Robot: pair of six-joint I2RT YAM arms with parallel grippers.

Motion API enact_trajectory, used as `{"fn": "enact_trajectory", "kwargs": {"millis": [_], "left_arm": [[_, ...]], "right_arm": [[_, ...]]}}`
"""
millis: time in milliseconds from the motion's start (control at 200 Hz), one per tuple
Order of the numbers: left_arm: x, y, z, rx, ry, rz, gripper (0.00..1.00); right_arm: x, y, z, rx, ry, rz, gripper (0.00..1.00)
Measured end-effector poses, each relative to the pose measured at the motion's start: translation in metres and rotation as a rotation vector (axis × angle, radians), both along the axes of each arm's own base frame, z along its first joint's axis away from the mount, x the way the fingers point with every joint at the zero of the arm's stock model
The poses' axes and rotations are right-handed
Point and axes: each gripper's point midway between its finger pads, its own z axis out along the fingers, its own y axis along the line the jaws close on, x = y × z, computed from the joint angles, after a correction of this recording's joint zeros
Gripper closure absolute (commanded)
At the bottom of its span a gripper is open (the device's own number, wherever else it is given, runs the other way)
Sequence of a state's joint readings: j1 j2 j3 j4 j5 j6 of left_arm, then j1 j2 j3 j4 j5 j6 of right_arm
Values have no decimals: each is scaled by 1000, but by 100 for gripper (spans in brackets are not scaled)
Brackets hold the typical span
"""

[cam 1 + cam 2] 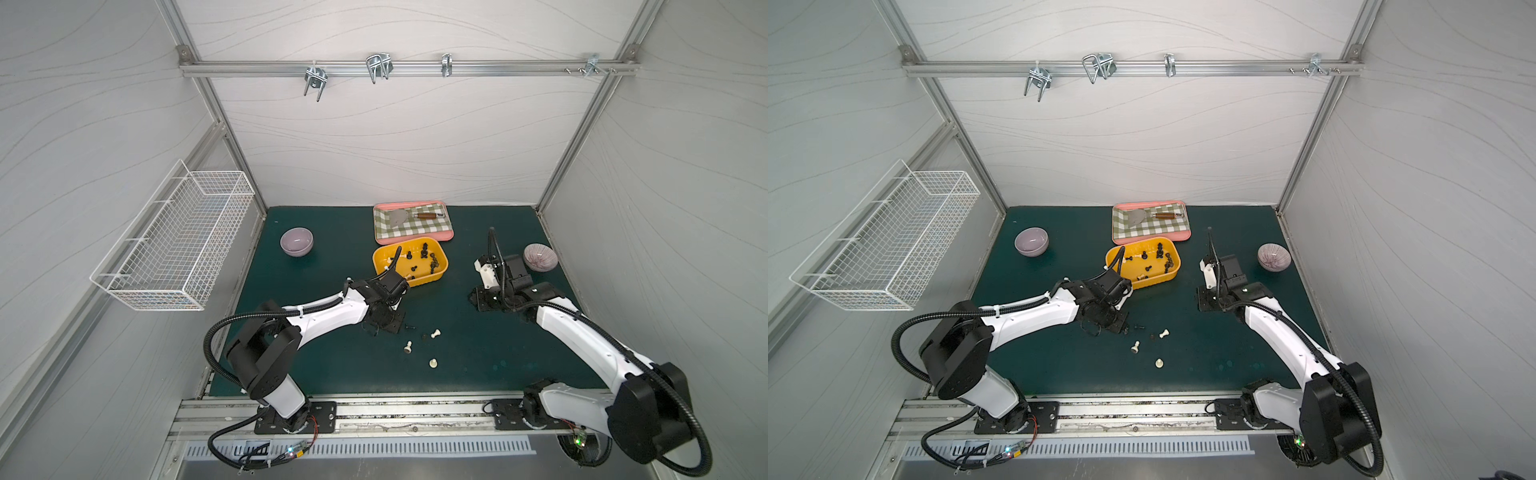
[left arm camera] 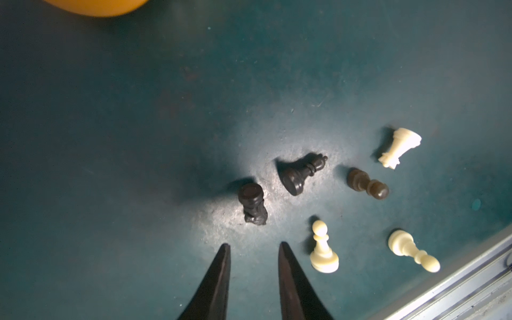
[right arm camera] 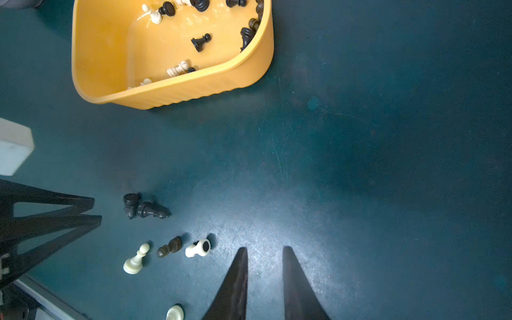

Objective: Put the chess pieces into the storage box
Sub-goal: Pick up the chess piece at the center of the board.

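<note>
Six small turned chess pieces (image 2: pixel 303 173) lie loose on dark green mat (image 2: pixel 138 138), outside the yellow-orange plastic storage box (image 3: pixel 180 94). Nearest is a toppled black piece (image 2: pixel 250 203), just ahead of left gripper (image 2: pixel 254 245), its long axis roughly in line with the parted, empty jaws. Right gripper (image 3: pixel 264 248), likewise parted and empty, sits farther off.

I'm driving a robotics lab cell: pale grey panel walls (image 1: pixel 374 137) framed by silver aluminium extrusion bars (image 1: pixel 415 67) up top, a dark green matted tabletop (image 1: pixel 478 357) at centre, white-and-black robot arms (image 1: pixel 328 309) bolted to a metal rail (image 1: pixel 415 409) along the bottom.
</note>
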State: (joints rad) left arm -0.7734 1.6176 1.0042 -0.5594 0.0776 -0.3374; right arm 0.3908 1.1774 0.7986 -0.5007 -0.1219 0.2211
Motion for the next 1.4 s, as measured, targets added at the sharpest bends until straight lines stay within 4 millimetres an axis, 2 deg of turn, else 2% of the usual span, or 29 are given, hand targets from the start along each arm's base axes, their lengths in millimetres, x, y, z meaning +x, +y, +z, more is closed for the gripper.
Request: {"fn": "enact_trajectory", "kwargs": {"millis": [195,455,685,1400], "left_arm": [[2,1,-6,17,6,13,68],[10,-7,-9,7,-2,17,67],[10,-7,-21,27,19,16,67],[12,-12,-34,48,36,8,70]], "right_arm": [[-2,3,1,18,-2,11,74],[-3,5,2,29,2,19,73],[-4,6,2,34,3,22,73],[-3,4,4,34,-4,16,73]]}}
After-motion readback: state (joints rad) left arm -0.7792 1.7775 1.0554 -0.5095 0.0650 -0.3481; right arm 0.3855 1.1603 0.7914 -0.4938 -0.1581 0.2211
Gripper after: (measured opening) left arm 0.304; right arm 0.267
